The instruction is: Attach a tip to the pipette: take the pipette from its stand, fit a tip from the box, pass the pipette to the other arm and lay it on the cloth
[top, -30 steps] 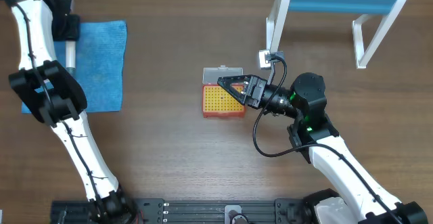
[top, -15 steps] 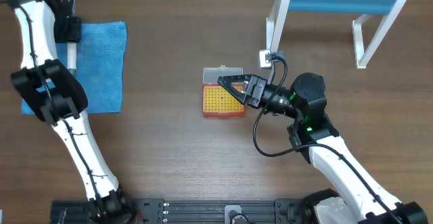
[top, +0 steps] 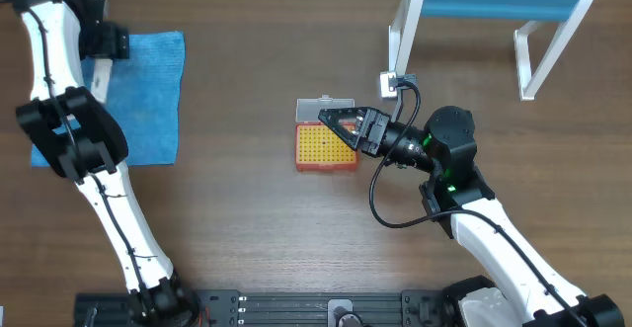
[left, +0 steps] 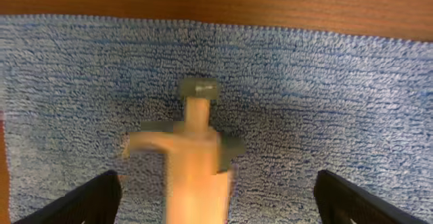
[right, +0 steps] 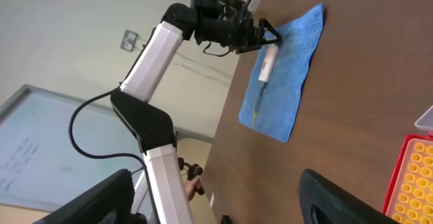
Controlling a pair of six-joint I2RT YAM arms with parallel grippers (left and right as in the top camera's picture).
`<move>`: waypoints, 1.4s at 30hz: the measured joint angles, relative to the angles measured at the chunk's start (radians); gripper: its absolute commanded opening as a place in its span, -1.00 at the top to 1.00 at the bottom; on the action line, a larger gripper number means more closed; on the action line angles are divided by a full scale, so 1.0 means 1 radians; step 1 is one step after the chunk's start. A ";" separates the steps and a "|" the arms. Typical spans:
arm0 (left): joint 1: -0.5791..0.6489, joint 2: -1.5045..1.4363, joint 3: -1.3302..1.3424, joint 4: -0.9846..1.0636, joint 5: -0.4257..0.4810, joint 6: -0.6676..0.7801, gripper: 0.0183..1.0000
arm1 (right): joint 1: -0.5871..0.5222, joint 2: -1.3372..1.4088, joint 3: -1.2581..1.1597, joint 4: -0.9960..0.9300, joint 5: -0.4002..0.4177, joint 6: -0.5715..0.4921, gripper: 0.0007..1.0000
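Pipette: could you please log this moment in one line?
white pipette: lying on blue cloth | left claw: open around it | right claw: open near orange tip box

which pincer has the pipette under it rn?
The left pincer: it is open over the blue cloth, with the pipette lying on the cloth beneath it. The right pincer is by the orange tip box instead.

Left gripper point(top: 104, 52) over the cloth point(top: 148, 100), fingers spread; right gripper point(top: 336, 131) well right of it, fingers spread too
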 measured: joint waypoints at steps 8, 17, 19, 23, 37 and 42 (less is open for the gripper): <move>0.000 -0.002 0.033 -0.113 0.000 -0.011 -0.86 | 0.000 0.000 0.000 0.034 0.000 0.004 -0.58; 0.000 -0.273 0.167 -0.517 0.060 -0.048 -0.87 | -0.087 0.001 0.000 0.187 -0.031 -0.053 -0.73; 0.000 -0.361 0.166 -0.523 0.092 -0.071 -0.87 | -0.140 0.001 0.000 0.198 -0.063 -0.082 -0.73; -0.008 -0.570 0.086 -0.523 0.163 -0.126 -0.87 | -0.269 -0.007 0.000 0.265 -0.157 -0.118 -0.73; -0.460 -1.463 -0.881 -0.388 0.207 -0.457 -0.87 | -0.984 -0.369 0.000 0.333 -0.642 -0.161 -0.73; -0.630 -1.710 -1.219 -0.119 0.150 -0.668 -0.87 | -1.144 -0.508 -0.007 0.345 -0.680 -0.243 -0.74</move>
